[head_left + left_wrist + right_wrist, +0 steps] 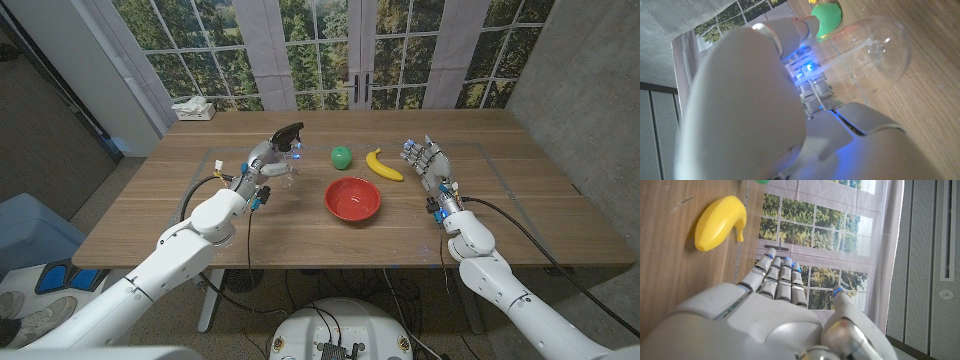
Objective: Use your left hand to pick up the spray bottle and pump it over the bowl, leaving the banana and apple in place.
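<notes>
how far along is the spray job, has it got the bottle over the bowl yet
Partly done. The left hand grips the spray bottle, its fingers around the clear body, so the pickup looks made or nearly so; whether the bottle is clear of the table I cannot tell. It is still left of the red bowl, not over it. Moving across and pumping remain. Apple and banana sit behind the bowl; the right hand holds nothing.

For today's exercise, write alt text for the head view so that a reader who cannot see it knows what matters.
The robot's left hand grips a clear spray bottle with a black nozzle, to the left of a red bowl at the middle of the wooden table. A green apple and a yellow banana lie behind the bowl, and the right hand stands open beside the banana.
</notes>
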Action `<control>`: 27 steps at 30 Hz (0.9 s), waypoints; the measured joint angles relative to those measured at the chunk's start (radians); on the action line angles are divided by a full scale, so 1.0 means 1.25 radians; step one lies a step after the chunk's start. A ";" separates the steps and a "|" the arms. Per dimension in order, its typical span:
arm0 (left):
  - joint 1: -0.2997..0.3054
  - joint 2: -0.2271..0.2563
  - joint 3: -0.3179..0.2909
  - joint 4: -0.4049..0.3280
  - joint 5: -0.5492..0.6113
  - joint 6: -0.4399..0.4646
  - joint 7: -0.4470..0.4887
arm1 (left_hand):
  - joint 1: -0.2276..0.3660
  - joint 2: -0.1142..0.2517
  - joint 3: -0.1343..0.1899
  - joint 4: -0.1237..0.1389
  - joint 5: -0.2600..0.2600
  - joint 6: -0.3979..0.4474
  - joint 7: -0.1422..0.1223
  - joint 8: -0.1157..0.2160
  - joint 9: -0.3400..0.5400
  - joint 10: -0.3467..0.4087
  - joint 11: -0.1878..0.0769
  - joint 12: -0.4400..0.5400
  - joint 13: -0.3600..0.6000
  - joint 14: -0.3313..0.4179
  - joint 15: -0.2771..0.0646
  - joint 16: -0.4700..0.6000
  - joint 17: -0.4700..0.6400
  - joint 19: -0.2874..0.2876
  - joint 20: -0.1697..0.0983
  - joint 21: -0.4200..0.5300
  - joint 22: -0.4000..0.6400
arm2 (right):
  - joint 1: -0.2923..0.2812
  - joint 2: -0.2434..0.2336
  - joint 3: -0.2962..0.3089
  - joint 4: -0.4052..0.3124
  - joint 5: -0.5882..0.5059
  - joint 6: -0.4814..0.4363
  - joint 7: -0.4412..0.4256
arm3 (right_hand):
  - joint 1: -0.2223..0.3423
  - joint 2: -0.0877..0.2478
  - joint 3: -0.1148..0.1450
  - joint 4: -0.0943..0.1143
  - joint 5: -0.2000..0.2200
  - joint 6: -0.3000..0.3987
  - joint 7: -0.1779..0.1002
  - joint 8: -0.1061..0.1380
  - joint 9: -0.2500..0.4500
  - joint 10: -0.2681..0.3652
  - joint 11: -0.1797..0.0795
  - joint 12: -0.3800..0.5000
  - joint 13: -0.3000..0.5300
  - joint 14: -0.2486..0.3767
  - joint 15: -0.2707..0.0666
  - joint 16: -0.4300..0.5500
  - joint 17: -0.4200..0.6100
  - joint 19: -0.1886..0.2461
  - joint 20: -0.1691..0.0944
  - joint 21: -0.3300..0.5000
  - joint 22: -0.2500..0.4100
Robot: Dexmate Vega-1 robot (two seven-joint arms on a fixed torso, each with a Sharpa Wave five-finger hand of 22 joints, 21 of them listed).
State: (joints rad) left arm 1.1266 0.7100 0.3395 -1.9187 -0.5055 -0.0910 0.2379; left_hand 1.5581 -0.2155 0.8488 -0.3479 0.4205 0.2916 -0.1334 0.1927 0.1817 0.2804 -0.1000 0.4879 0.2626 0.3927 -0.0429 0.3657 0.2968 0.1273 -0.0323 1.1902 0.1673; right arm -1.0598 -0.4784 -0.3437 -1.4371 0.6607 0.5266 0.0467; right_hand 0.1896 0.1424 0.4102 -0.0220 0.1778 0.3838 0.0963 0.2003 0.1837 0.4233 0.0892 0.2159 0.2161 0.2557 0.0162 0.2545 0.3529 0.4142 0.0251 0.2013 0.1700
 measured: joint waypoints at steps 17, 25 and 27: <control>0.001 -0.060 -0.004 0.070 0.041 -0.051 0.050 | -0.012 0.012 0.000 0.000 -0.003 0.007 -0.002 0.000 0.000 0.004 0.004 -0.009 -0.016 0.002 -0.002 -0.001 -0.010 0.004 -0.004 0.000 0.000 | 0.017 -0.013 -0.018 -0.016 0.002 -0.028 0.029 | 0.000 0.000 0.000 0.000 0.000 0.000 0.000 0.000 0.000 0.000 0.000 0.000 0.000 0.000 0.000 0.000 0.000 0.000 0.000 0.000 0.000; -0.005 -0.076 -0.004 0.099 0.046 -0.061 0.060 | -0.024 0.024 0.000 0.000 -0.009 0.007 -0.002 0.000 0.000 0.004 0.004 -0.022 -0.027 0.004 -0.005 -0.006 -0.015 0.012 -0.006 0.000 0.002 | 0.022 -0.017 -0.025 -0.021 0.002 -0.038 0.034 | 0.000 0.000 0.000 0.000 0.000 0.000 0.000 0.000 0.000 0.000 0.000 0.000 0.000 0.000 0.000 0.000 0.000 0.000 0.000 0.000 0.000; -0.009 -0.082 -0.005 0.110 0.046 -0.064 0.060 | -0.024 0.024 0.000 0.000 -0.015 0.007 -0.002 0.000 0.000 0.004 0.004 -0.022 -0.028 0.004 -0.005 -0.006 -0.015 0.012 -0.006 0.000 0.002 | 0.024 -0.018 -0.027 -0.023 0.003 -0.042 0.036 | 0.000 0.000 0.000 0.000 0.000 0.000 0.000 0.000 0.000 0.000 0.000 0.000 0.000 0.000 0.000 0.000 0.000 0.000 0.000 0.000 0.000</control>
State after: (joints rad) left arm 1.1157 0.6078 0.3338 -1.7808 -0.4485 -0.1708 0.3131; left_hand 1.5275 -0.1849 0.8488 -0.3479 0.4023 0.3004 -0.1358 0.1927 0.1817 0.2856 -0.0946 0.4606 0.2274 0.3982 -0.0486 0.3582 0.2783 0.1417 -0.0393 1.1902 0.1704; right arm -1.0303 -0.5003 -0.3772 -1.4657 0.6645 0.4735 0.0923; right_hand 0.1897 0.1424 0.4102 -0.0220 0.1778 0.3838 0.0963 0.2003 0.1836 0.4233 0.0892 0.2159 0.2161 0.2557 0.0162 0.2546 0.3530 0.4141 0.0250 0.2013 0.1700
